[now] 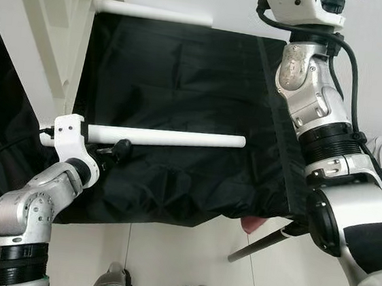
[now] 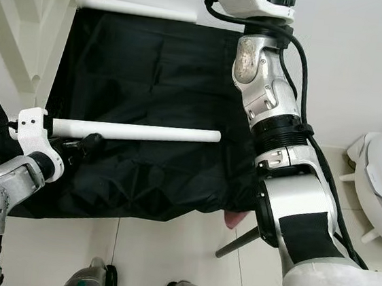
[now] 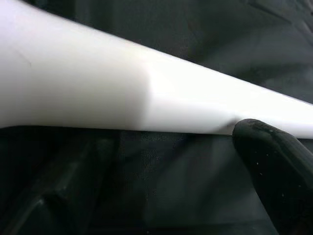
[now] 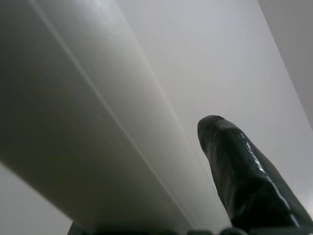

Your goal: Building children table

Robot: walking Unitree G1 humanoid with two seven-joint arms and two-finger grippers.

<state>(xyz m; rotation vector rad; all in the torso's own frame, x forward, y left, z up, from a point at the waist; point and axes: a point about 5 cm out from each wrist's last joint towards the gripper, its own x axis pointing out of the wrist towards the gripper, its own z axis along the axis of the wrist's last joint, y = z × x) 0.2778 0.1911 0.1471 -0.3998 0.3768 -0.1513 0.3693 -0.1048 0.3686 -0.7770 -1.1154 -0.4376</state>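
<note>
While it crosses the black sheet (image 1: 184, 81), the white leg (image 1: 171, 139) sits beside the open left end effector (image 1: 112, 150).

A cloth (image 1: 184, 81) is spread over a table (image 1: 185, 258), in the middle of the scene. A leg (image 1: 171, 139) lies across the cloth's near half, running left to right, its left end at the left gripper (image 1: 112, 150) near the cloth's left edge. A second leg (image 1: 153, 12) is seen along the cloth's far edge, joined at its left end to the tabletop (image 1: 49, 26), which stands tilted over the cloth's far left corner. The right arm (image 1: 312, 94) is raised along the cloth's right edge. A leg of the table under the cloth stands at the near right corner.
</note>
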